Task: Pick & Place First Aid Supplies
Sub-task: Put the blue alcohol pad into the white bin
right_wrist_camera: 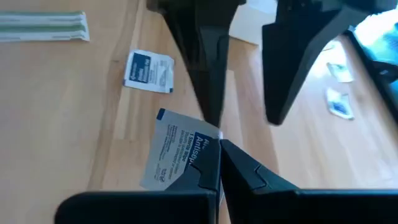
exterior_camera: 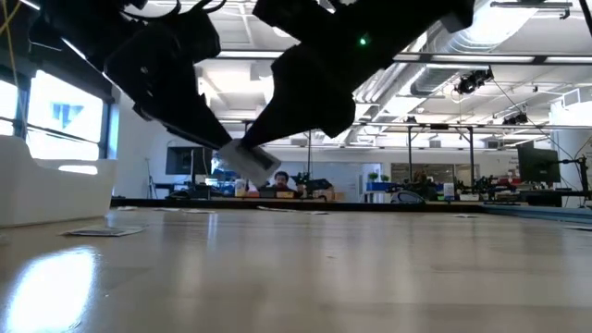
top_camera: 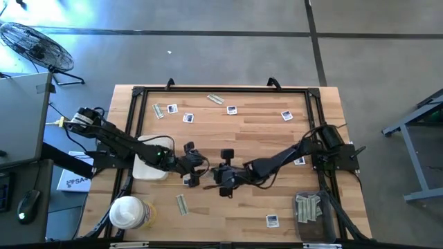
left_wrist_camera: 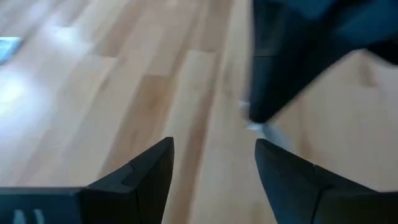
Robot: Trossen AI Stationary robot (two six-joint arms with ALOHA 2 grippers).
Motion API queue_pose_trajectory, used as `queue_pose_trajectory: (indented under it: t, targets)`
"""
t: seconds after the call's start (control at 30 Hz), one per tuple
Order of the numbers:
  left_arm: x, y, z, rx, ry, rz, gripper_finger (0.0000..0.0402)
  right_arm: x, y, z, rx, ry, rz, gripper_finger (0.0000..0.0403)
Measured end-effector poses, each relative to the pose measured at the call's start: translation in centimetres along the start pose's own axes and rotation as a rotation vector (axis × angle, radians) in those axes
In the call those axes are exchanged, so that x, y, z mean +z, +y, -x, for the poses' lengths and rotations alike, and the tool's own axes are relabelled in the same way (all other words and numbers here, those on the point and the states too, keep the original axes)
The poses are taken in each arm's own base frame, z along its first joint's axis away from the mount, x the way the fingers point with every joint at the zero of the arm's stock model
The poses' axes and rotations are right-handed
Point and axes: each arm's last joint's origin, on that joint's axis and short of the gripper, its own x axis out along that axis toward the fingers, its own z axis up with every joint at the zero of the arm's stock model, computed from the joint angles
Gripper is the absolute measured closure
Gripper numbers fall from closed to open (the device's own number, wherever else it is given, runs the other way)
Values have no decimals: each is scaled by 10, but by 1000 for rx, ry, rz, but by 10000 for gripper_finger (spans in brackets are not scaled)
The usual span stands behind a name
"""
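My right gripper [right_wrist_camera: 219, 148] is shut on a square white first aid packet with blue print [right_wrist_camera: 177, 155], held above the table's middle. In the low view the packet [exterior_camera: 248, 162] hangs tilted, clear of the wood. Just beyond it stands my left gripper [left_wrist_camera: 214, 146], open, its two fingers [right_wrist_camera: 205, 68] pointing toward the packet without touching it. A second packet [right_wrist_camera: 148, 70] lies flat on the table nearby. Pale green strips [right_wrist_camera: 43, 28] lie closer to the near edge. My right gripper pinches the packet by one edge [right_wrist_camera: 202, 144] between its two fingertips. The fingers slant down from the table's right. The packet is lifted clear of the table and hangs tilted below the fingertips.
A white tray [top_camera: 147, 169] lies under the left arm, and a round white-lidded tub [top_camera: 128, 213] stands near left. A dark bin with strips [top_camera: 311, 211] sits near right. Several packets [top_camera: 232, 109] and strips [top_camera: 216, 99] lie scattered along the far side. One packet [top_camera: 272, 220] lies near the front.
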Motion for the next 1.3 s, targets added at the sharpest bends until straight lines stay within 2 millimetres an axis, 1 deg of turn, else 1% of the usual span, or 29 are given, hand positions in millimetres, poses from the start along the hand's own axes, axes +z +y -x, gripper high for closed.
queue_pose_trajectory:
  t: [0.1,0.2,0.4,0.6,0.67,0.77,0.97,1.0,1.13,1.2,1.3]
  targets:
    - [3,-3,0,-72,-18,-4,179,0,2,2,-47,-1,18,402]
    - [4,-5,0,-112,-13,-9,179,0,1,2,-54,1,20,401]
    - [3,-4,0,-101,-11,-4,179,2,1,2,-58,-18,22,402]
    - [1,-2,-10,-96,-10,8,184,9,2,3,-61,-78,19,402]
    - [-2,-1,-13,-105,17,7,199,8,2,3,-61,-76,20,401]
    - [-1,3,-17,-126,22,19,244,7,2,2,-59,-60,25,402]
    - [-1,9,-20,-125,42,30,380,6,2,2,-73,-50,27,398]
    - [-1,10,-20,-122,45,32,390,6,1,2,-93,-48,26,396]
    - [-5,11,-19,-87,78,17,384,7,2,7,-272,-47,22,387]
    - [-6,12,-19,-69,80,14,393,8,4,11,-349,-56,14,380]
    - [-5,12,-19,-54,74,14,398,11,5,16,-326,-68,13,366]
